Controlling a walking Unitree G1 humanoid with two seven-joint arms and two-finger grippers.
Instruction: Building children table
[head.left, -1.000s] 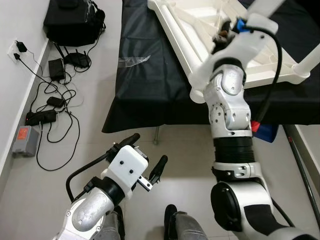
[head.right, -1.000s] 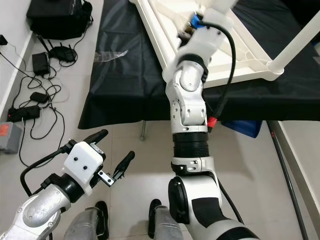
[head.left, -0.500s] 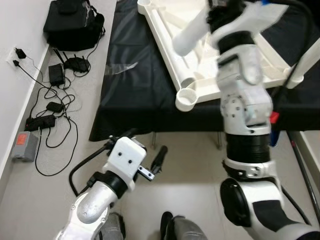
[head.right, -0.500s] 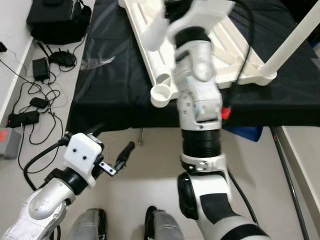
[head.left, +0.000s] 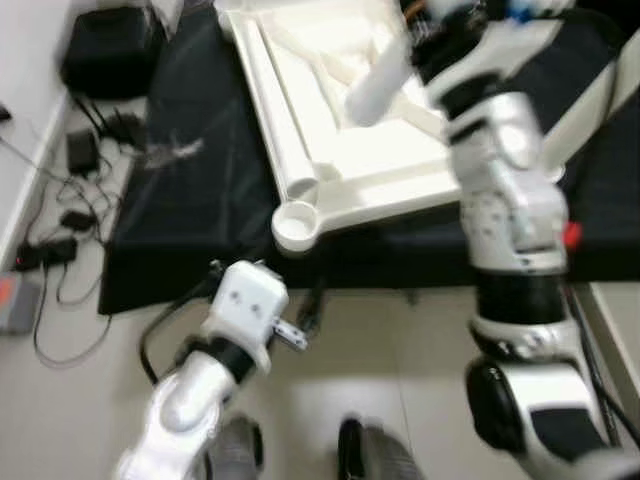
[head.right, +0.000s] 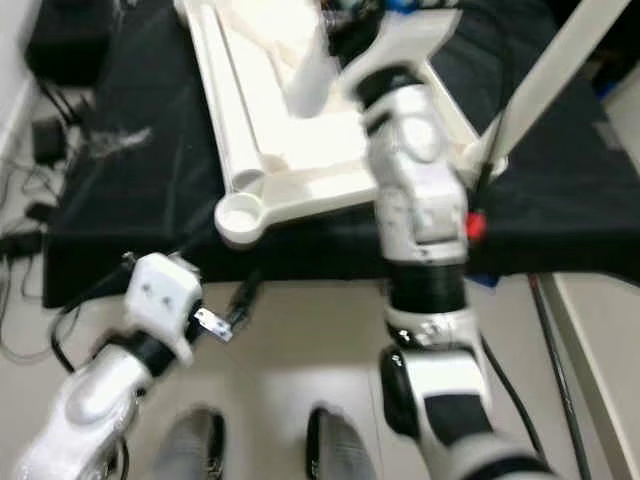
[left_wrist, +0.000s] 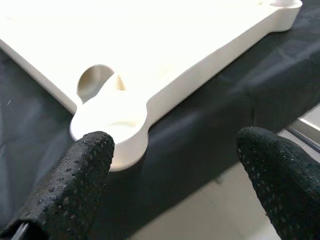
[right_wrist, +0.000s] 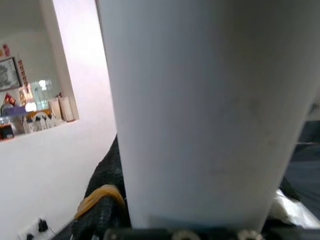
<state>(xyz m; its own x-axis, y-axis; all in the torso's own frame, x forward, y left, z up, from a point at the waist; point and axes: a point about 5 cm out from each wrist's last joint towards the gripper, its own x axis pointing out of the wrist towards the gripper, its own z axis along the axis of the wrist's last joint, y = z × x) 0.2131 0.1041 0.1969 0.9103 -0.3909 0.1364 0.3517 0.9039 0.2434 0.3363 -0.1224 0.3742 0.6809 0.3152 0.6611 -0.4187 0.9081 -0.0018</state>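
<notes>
Two arms show in the blurred head views. At upper centre the white tabletop (head.left: 330, 130) lies upside down on a black cloth (head.left: 190, 210), one round corner socket (head.left: 295, 228) jutting over the cloth's near edge. The right gripper (head.left: 425, 50), at the top, grips a white leg (head.left: 380, 80) slanting over the tabletop. The left gripper (left_wrist: 172, 165), lower left, hangs wide apart below the socket (left_wrist: 107, 117).
</notes>
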